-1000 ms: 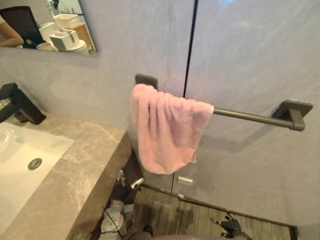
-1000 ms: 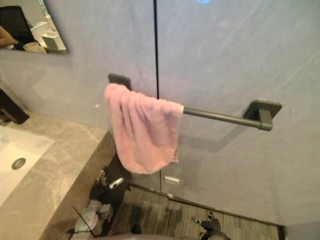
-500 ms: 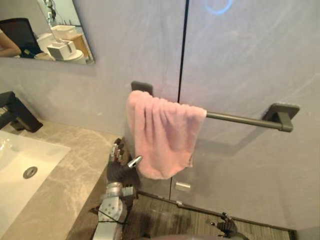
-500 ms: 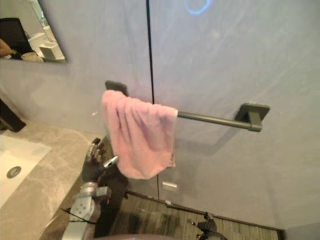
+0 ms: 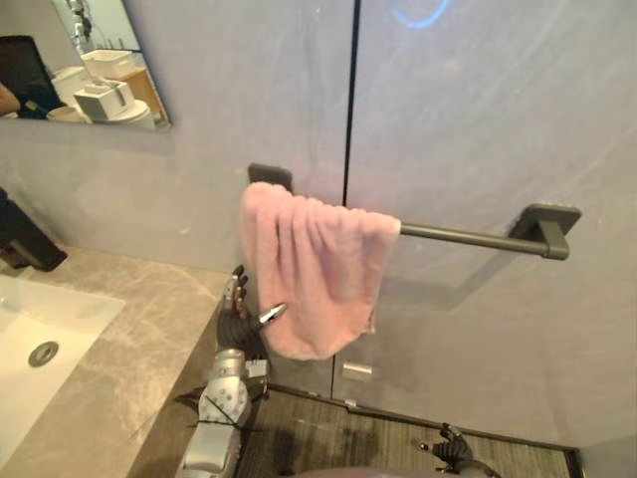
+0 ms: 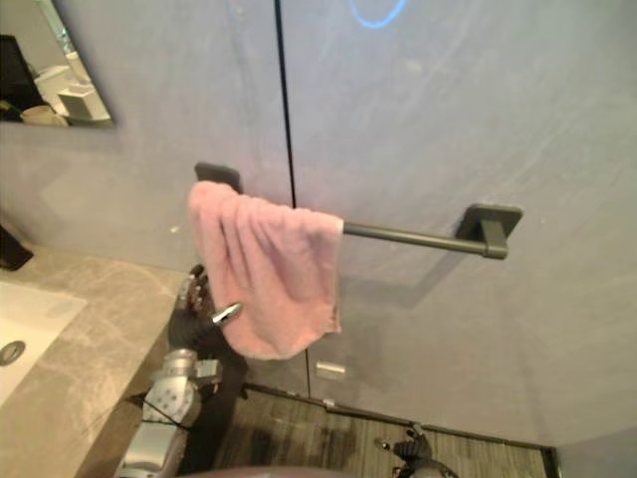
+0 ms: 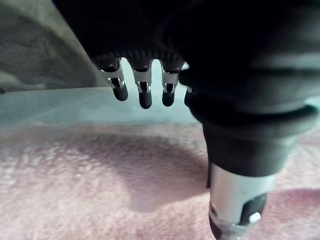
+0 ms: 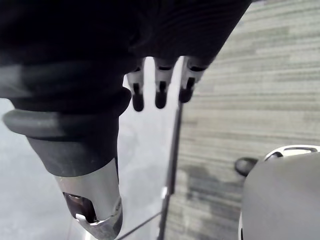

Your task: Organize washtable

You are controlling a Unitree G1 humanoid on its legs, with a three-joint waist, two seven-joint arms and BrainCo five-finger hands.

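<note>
Holding left hand [image 5: 239, 317], fingers apart, beside the pink towel [image 5: 314, 264] draping the rail's [image 5: 468, 237] left end; dangling right hand [image 5: 451, 451] low, fingers loose.

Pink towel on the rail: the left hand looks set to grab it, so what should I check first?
1. Left hand open: ok, fingers straight.
2. Left hand at the towel: ok, beside its lower edge; contact cannot tell.
3. Towel seated on rail: ok, draped over its left end.
4. Rest of rail free: ok, bare.
5. Right hand out of the way: ok, low near the floor, open.
</note>
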